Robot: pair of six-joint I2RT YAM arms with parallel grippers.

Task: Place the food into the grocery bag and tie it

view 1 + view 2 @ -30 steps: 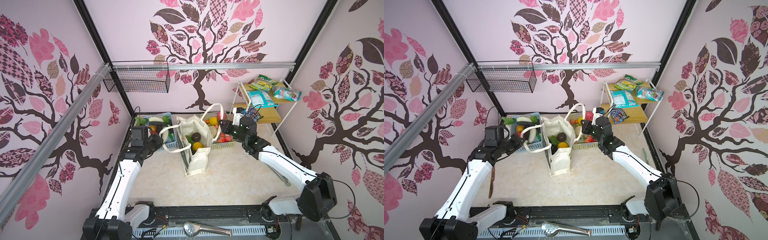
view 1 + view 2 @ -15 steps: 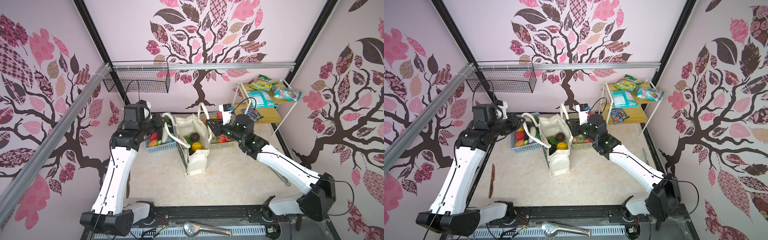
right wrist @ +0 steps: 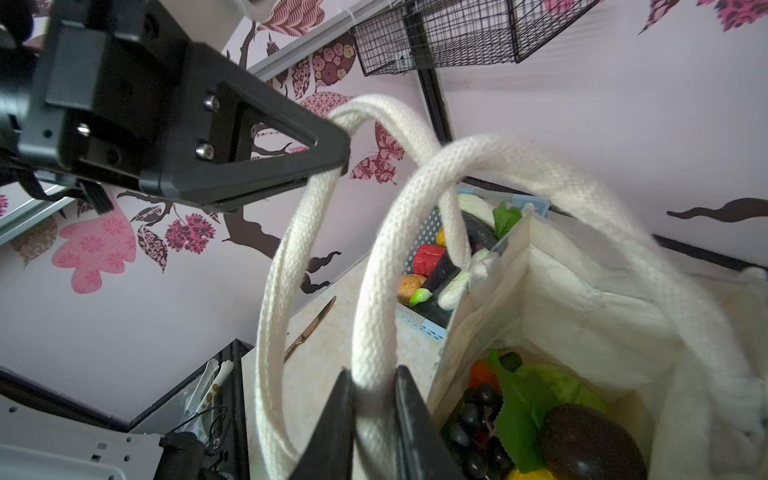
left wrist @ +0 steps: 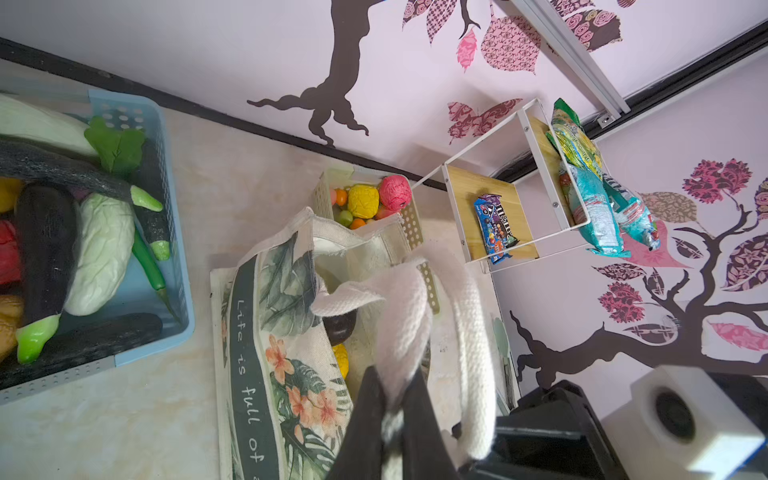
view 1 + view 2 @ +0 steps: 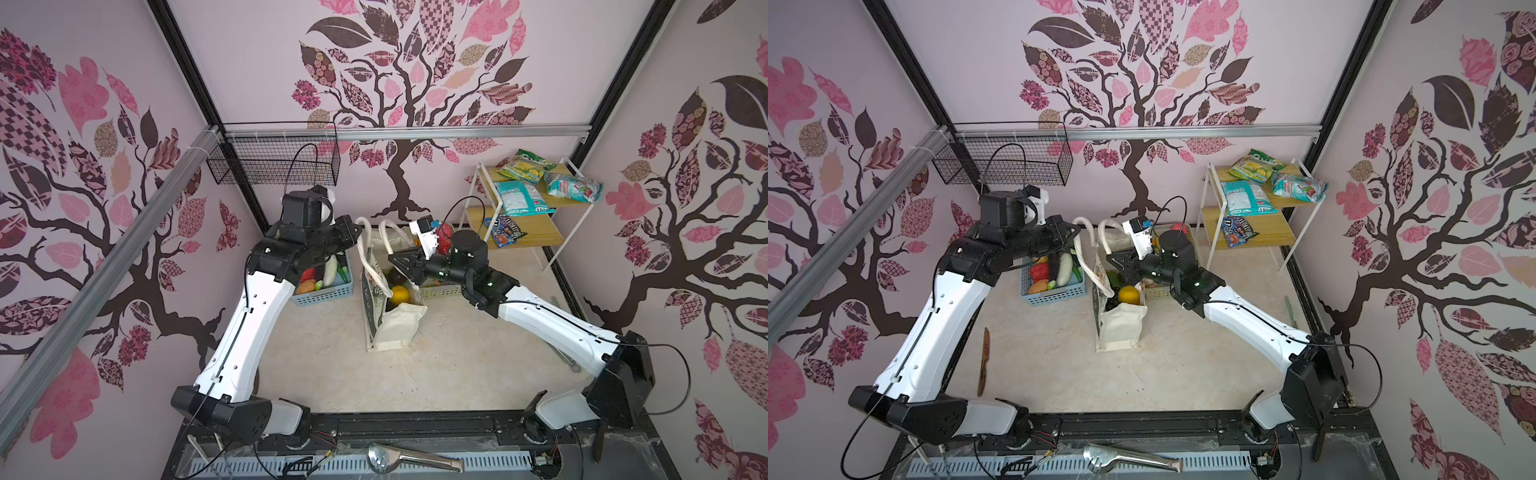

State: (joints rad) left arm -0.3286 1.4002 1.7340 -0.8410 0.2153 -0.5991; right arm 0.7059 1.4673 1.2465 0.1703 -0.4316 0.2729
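The cream grocery bag [image 5: 399, 328] [image 5: 1121, 328] stands upright mid-table, its green panel [image 4: 245, 332] facing left. Food lies inside: an orange [image 5: 400, 294], a dark fruit [image 3: 590, 440], grapes [image 3: 478, 424] and a green cabbage [image 3: 561, 386]. My left gripper [image 5: 358, 227] [image 4: 395, 374] is shut on one cream strap handle [image 4: 405, 316], held up left of the bag's mouth. My right gripper [image 5: 392, 258] [image 3: 374, 378] has its fingers around the other strap handle [image 3: 374, 291] above the bag's opening. Both handles stand raised in loops, side by side.
A blue basket [image 5: 324, 294] of vegetables sits left of the bag, under my left arm. A beige basket [image 5: 440, 291] of fruit sits right of it. A shelf [image 5: 528, 216] with snack packets stands at back right. A wooden knife [image 5: 983, 361] lies front left.
Both arms have risen, lifting the strap handles upright. My left gripper came up and toward the bag; my right gripper moved left over the bag's mouth.
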